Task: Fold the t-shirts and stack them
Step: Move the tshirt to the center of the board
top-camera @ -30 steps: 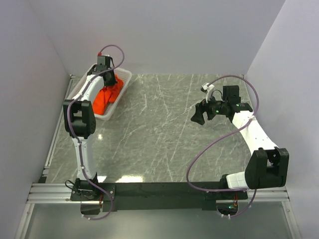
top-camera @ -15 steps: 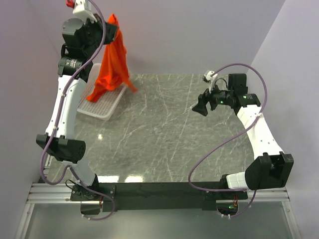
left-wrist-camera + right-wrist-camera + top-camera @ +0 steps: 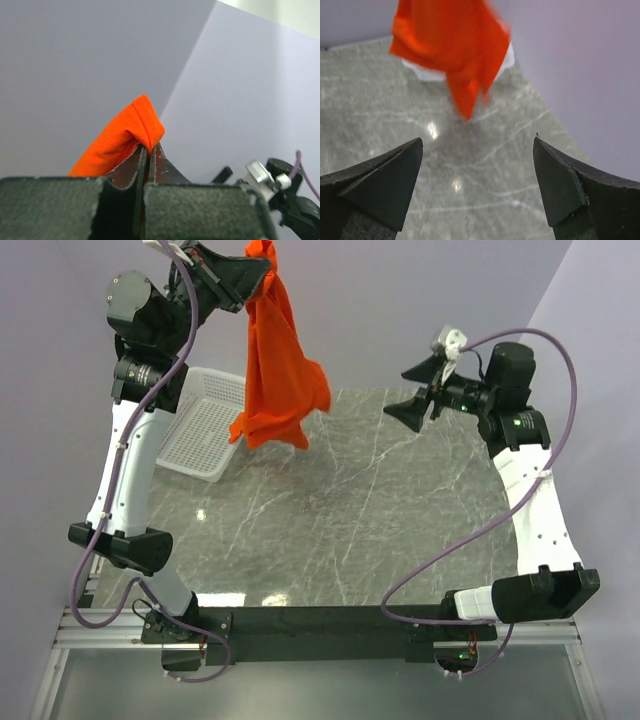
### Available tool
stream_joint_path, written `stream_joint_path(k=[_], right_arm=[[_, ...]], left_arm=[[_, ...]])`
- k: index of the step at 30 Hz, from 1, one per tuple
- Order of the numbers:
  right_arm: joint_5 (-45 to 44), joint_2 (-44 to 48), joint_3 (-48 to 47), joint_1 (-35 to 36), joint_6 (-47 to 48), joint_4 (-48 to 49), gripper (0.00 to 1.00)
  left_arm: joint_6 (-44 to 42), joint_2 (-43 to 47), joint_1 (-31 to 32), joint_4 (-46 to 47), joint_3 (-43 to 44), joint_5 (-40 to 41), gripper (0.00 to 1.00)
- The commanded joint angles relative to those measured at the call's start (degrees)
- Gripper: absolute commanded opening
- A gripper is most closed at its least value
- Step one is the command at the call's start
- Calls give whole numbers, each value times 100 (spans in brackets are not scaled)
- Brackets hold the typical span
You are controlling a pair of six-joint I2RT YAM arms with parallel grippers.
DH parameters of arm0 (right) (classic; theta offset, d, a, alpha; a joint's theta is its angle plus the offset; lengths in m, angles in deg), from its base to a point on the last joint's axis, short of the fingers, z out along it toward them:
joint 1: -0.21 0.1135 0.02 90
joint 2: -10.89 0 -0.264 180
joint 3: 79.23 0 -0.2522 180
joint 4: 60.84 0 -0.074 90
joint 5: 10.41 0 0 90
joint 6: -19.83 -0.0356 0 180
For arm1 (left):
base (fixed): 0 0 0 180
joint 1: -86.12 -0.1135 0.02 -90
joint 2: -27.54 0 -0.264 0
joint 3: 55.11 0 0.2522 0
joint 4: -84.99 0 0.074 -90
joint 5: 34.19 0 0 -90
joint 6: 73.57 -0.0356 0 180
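A bright orange-red t-shirt [image 3: 280, 360] hangs bunched and high in the air over the table's back left. My left gripper [image 3: 262, 265] is shut on its top edge. In the left wrist view a fold of the t-shirt [image 3: 132, 132] bulges out over the pinched tips of the left gripper [image 3: 151, 148]. My right gripper [image 3: 410, 392] is raised above the back right of the table, open and holding nothing, its jaws turned towards the shirt. From the right wrist the t-shirt [image 3: 452, 40] dangles blurred ahead of the wide-apart right gripper [image 3: 477, 145]. The lowest cloth hangs just above the tabletop.
A white mesh basket [image 3: 205, 425] stands at the back left, partly behind the hanging cloth, with nothing seen in it. The grey marbled table [image 3: 340, 510] is walled by pale panels at the back and both sides. The right arm's wrist [image 3: 282, 187] shows in the left wrist view.
The left arm has lifted the t-shirt out of the basket, then swung it higher and rightward over the table. The right arm has risen and turned towards it, still open.
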Motion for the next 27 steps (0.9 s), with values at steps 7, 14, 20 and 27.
stream_joint_path(k=[7,14,20,27], right_arm=[[373,-380,-405,729,-744,818,96],[319,-451,-185,1248,-1111,1010,96],[347,-214,403,1915,-1516,1151,94],[-207,-152,641,2399,-1578,994,91]], left_arm=[[649,444,152,883,182,-1344,1],[702,690,161,998,-239,-1731,1],[720,770,170,901,-433,-1758,0],[746,787,179,909,-486,-1766,0]])
